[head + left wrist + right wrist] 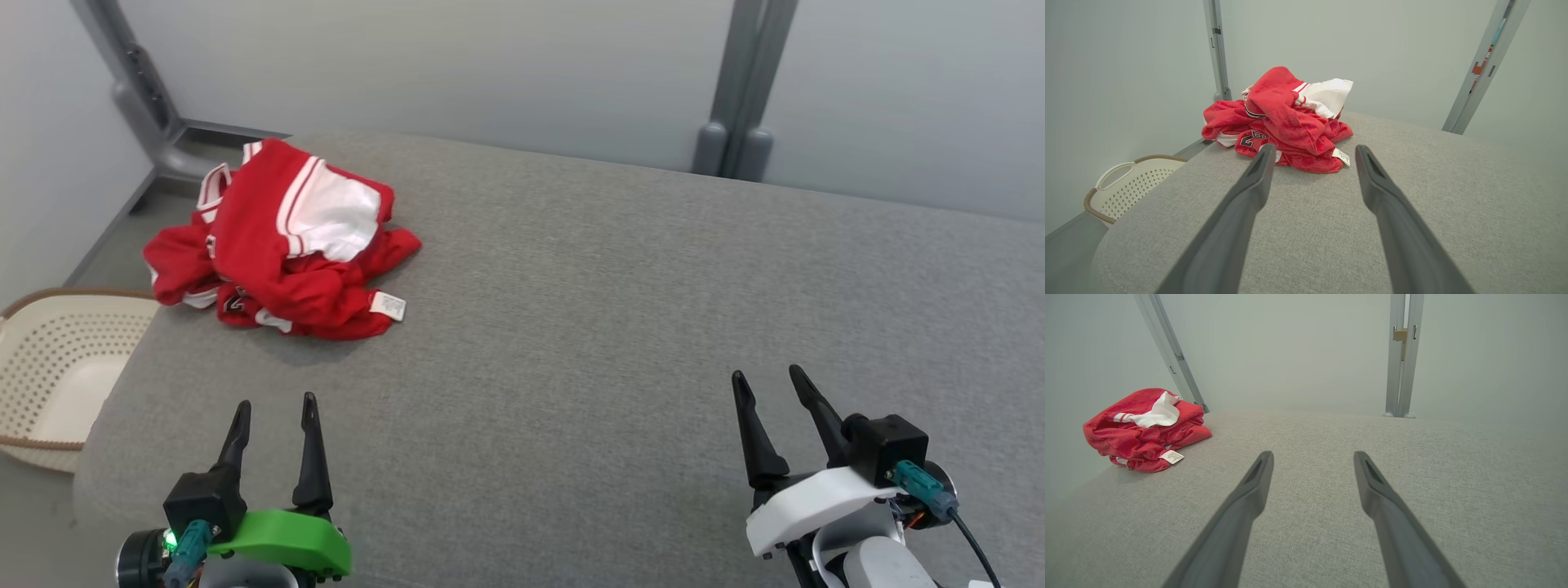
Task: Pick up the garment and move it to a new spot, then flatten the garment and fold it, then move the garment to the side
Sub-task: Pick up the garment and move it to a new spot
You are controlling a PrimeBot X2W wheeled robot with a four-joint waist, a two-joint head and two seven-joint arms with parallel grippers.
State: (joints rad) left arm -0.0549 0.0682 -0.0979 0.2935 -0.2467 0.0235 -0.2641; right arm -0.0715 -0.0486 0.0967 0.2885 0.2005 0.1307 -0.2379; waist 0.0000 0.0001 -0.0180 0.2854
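Red garment (pixel 277 245) with white panels, plain grey table (pixel 612 327), cream perforated basket (pixel 49 367).

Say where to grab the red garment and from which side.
Grip the garment by its raised red-and-white top fold, coming from above on the near side with the nearer left tool. It lies crumpled in a heap, so its flat edges probably offer little to pinch.
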